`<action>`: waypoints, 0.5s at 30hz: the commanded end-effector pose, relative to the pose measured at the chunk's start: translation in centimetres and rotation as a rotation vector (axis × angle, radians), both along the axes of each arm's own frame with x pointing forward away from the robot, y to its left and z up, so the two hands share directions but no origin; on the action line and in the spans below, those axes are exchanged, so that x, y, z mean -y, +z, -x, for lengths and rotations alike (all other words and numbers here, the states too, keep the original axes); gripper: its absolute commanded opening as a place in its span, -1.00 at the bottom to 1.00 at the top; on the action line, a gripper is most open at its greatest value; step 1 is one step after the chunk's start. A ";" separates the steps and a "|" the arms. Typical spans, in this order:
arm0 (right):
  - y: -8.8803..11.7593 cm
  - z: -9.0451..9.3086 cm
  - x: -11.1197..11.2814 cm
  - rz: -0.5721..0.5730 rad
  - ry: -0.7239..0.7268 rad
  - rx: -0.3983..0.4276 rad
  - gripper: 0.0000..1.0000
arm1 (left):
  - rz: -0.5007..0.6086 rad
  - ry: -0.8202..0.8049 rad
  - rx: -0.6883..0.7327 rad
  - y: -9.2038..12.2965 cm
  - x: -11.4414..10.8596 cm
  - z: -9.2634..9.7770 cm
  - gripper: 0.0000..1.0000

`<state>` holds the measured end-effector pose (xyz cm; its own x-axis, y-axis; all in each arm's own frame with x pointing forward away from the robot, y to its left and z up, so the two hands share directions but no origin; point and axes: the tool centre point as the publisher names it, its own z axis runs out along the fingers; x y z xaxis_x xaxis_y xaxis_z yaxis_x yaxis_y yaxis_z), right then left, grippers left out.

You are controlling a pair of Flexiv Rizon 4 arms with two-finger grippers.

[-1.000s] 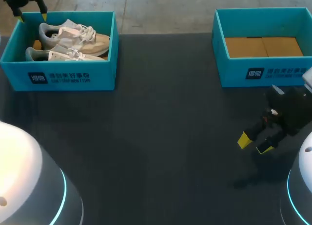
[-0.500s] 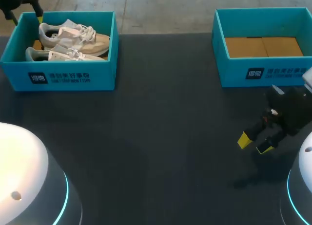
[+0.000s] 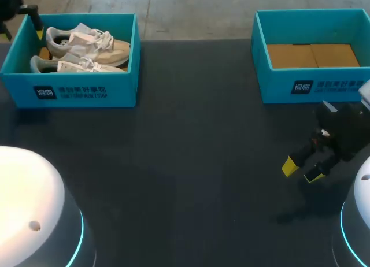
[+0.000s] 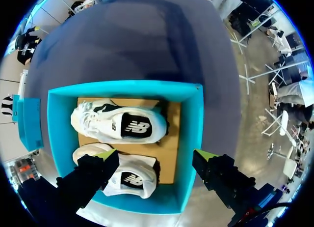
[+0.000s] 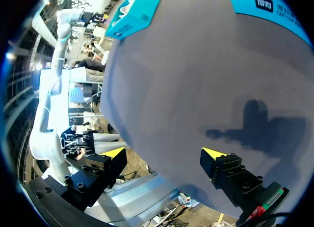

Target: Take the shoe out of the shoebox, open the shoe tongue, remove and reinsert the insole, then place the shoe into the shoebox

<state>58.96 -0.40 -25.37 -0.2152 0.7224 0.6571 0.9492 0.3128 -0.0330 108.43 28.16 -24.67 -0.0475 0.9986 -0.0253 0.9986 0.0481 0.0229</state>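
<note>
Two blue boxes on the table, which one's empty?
The right-hand box: only its bare cardboard floor shows inside. The left-hand box holds two shoes lying side by side.

Left gripper [image 4: 156, 156] slides further left
It drifts across the heel end of the shoebox [image 3: 87, 92] — now almost out of the head view (fingers spread, one tip past the box wall).

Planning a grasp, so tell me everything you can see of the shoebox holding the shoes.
The shoebox is an open-topped teal cardboard box, black print on its front wall, brown floor. It stands upright on the table, far left, holding two pale sneakers lying side by side. The open left gripper is above its heel-end wall, one finger either side.
</note>
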 end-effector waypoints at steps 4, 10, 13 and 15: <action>0.0 0.1 0.0 0.003 -0.002 0.001 1.00 | -0.010 0.002 0.046 0.2 0.3 0.7 1.00; 0.0 0.1 0.0 0.003 -0.002 0.001 1.00 | -0.010 0.002 0.046 0.2 0.3 0.7 1.00; 0.0 0.1 0.0 0.003 -0.002 0.001 1.00 | -0.005 -0.019 0.042 -0.5 0.5 0.8 1.00; 0.0 0.1 0.0 0.003 -0.002 0.001 1.00 | 0.000 -0.044 0.021 -1.0 0.6 1.1 1.00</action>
